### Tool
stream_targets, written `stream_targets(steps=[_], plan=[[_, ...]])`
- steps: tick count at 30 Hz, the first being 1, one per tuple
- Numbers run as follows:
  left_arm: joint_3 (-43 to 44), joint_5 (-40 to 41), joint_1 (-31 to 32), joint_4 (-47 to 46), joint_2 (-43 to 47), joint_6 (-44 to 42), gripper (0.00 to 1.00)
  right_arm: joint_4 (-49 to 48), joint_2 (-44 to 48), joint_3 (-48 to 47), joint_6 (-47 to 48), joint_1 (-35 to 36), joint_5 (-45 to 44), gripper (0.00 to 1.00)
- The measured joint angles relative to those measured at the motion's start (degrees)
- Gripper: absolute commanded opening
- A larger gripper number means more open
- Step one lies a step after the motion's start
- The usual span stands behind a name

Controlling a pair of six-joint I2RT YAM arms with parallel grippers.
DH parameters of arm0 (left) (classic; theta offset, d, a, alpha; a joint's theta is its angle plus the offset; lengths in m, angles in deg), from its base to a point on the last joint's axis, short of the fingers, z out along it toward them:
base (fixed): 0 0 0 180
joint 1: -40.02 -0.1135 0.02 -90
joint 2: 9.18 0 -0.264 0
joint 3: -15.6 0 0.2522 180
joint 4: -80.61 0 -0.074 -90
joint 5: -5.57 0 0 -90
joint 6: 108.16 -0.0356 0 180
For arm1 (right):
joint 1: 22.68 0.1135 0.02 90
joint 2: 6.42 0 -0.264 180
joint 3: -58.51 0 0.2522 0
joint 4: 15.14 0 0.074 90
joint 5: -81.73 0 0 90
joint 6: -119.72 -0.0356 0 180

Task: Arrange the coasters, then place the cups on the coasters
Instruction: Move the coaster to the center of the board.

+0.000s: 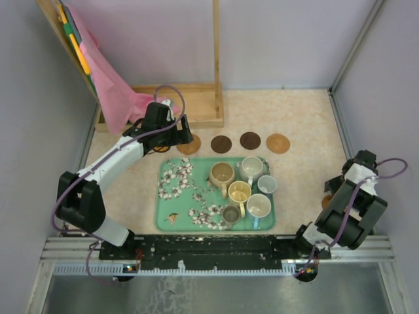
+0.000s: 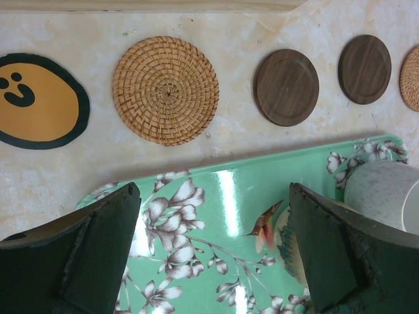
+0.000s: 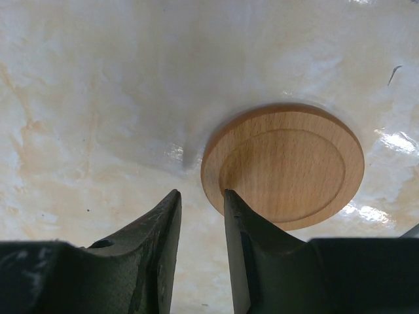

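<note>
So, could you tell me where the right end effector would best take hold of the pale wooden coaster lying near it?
Probably by its near rim, from above: the pale wooden coaster lies flat on the table, too thin for a side pinch, but the raised lip round its sunken centre offers an inside face to pinch.

Left hand (image 2: 213, 196) spread wide, right hand (image 3: 201, 196) fingers narrowly parted

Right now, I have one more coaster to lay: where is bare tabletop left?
Bare tabletop lies right of the rightmost woven coaster, toward the wall, and between the green floral tray and the right arm. Crowded: the tray's right half, packed with cups.
</note>
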Motion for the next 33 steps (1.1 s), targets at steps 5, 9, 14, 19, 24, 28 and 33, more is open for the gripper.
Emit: stream_targets(steps=[5,9,14,19,24,28,33], plan=[[0.0,0.1,0.0,0.0,0.0,0.0,1.00,-0.8,-0.1,0.2,0.0,0.0,0.7,0.34],[0.0,0.2,0.0,0.0,0.0,0.0,1.00,-1.5,-1.2,0.2,0.0,0.0,0.7,0.33],[0.0,0.5,0.0,0.0,0.0,-0.1,1.00,-1.7,-1.7,0.2,-0.1,-0.1,0.7,0.33],[0.0,0.6,0.0,0.0,0.0,-0.1,1.00,-1.8,-1.8,0.2,0.0,-0.1,0.9,0.33],[0.0,0.6,0.0,0.0,0.0,-0.1,1.00,-1.8,-2.4,0.0,0.1,-0.1,1.7,0.33],[0.1,0.6,0.0,0.1,0.0,-0.1,1.00,-0.9,-3.7,-1.2,0.7,1.6,0.3,0.33],[1.5,0.9,0.0,0.1,-0.6,-0.5,1.00,-0.8,-6.4,-3.9,0.5,5.9,-1.1,0.34]])
